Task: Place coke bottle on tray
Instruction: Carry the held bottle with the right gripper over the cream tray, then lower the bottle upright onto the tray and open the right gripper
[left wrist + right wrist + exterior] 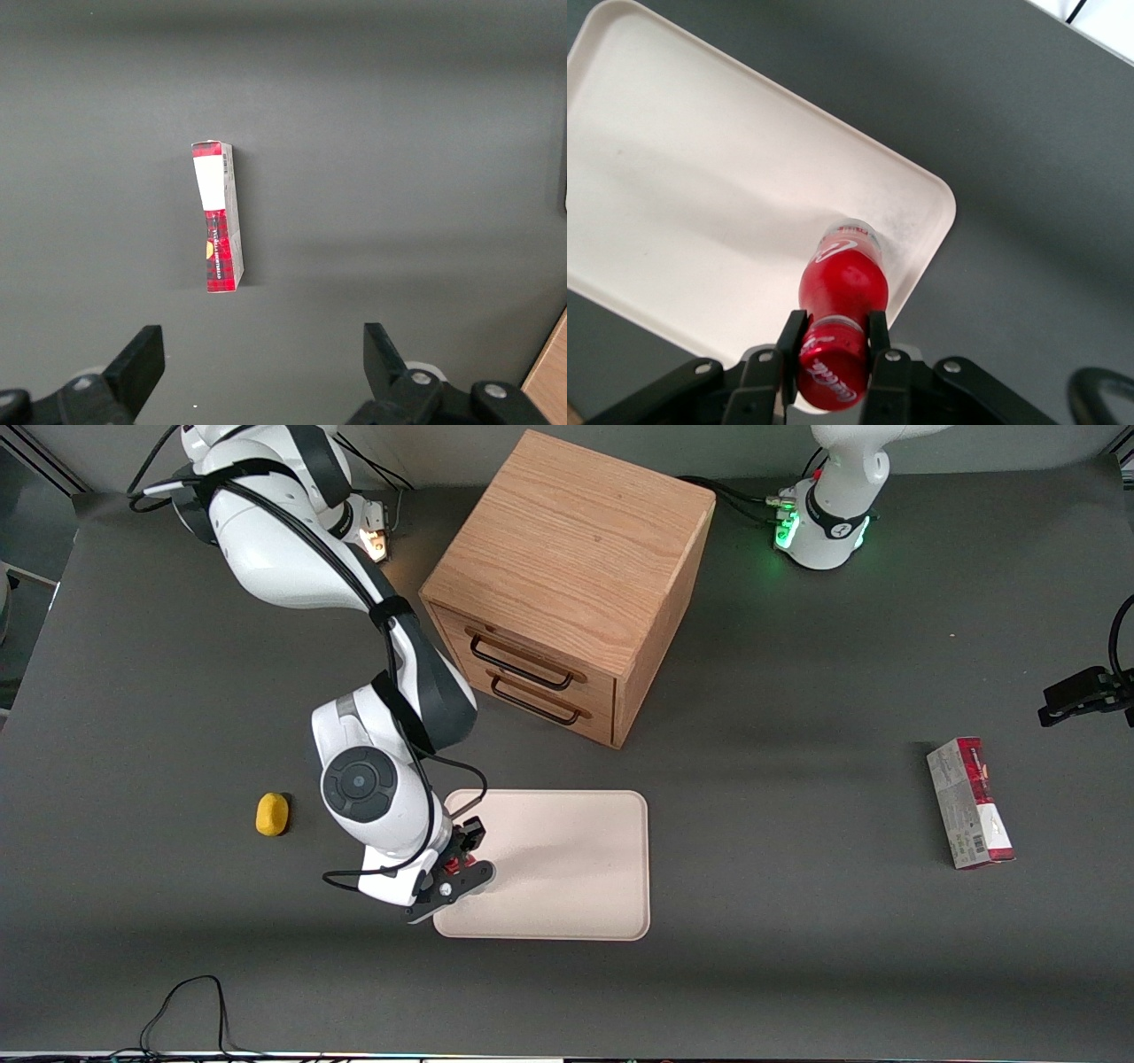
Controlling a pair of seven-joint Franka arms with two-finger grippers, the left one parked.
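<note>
Coke bottle (842, 305) is what we see first, pinched just under its red cap between the two black fingers (790, 350) of the gripper (833, 354). The fingers sit close together with the bottle's neck squeezed between them, one on each side. The bottle hangs from the fingers with its clear base pointing away from them, toward the tray (700, 177). We cannot tell if the base touches the tray or floats just above it.

Under the fingers lies the tray, pale and flat with a low rim and round corners. The bottle is over the tray near one corner, close to the rim. In the front view we see the gripper (456, 864) at the edge of the tray (567, 868) that is toward the working arm's end of the table, and only a small bit of red from the bottle (453, 865) peeks out between the black parts.

A little farther from the fingers, on the dark table (762, 974), sits a yellow lump (272, 814), toward the working arm's end. The wooden cabinet (567, 576) with two drawers stands farther from the front camera than the tray. Well apart from the fingers, toward the parked arm's end of the table, a red and grey carton (969, 802) lies flat.
</note>
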